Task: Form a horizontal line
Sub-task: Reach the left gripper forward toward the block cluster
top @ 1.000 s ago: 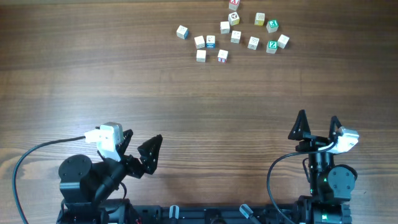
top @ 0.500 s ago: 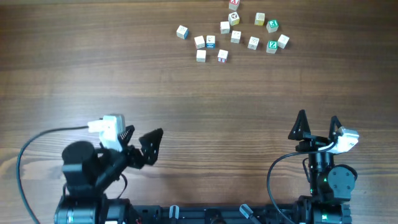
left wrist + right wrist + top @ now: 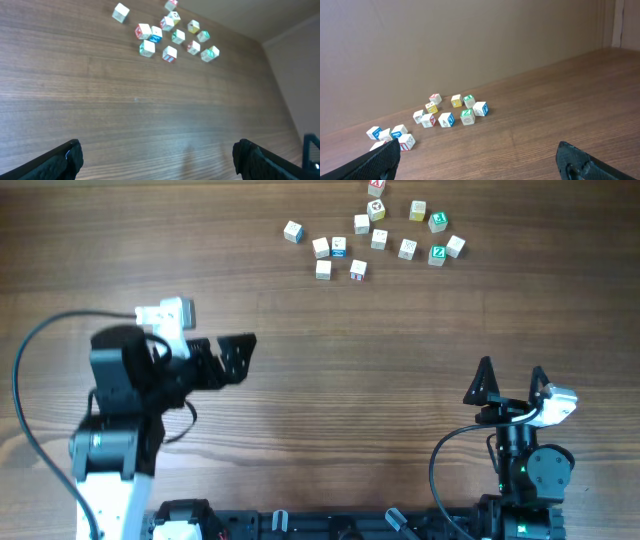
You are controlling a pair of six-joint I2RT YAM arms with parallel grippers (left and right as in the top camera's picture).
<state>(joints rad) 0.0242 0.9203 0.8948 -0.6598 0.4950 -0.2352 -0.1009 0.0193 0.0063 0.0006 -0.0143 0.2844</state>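
Judging from how things lie, the task is to be reckoned as hardly begun: no horizontal line is seen anywhere. The letter cubes (image 3: pixel 378 238) from which it is to be built are found loosely scattered near the far edge of the table (image 3: pixel 320 410), somewhat toward the right arm's side and well apart from both arms. Only one pair of cubes (image 3: pixel 330 247) is set side by side, though whether they touch cannot be told, and a lone cube (image 3: pixel 292 231) lies off to the left of the group. Nothing is gripped. The left gripper (image 3: pixel 228 355) is poised over bare wood with its jaws spread wide and empty, and the right gripper (image 3: pixel 511 372) is parked close to the near edge, equally wide and empty. Choosing, carrying and aligning cubes edge to edge is all left to be done. The cubes are seen as small, pale, sharp-cornered blocks with faces printed in green, blue, red and yellow. The table is surfaced in matt brown wood grain, streaked from left to right. The fingers are black and tapered to points.
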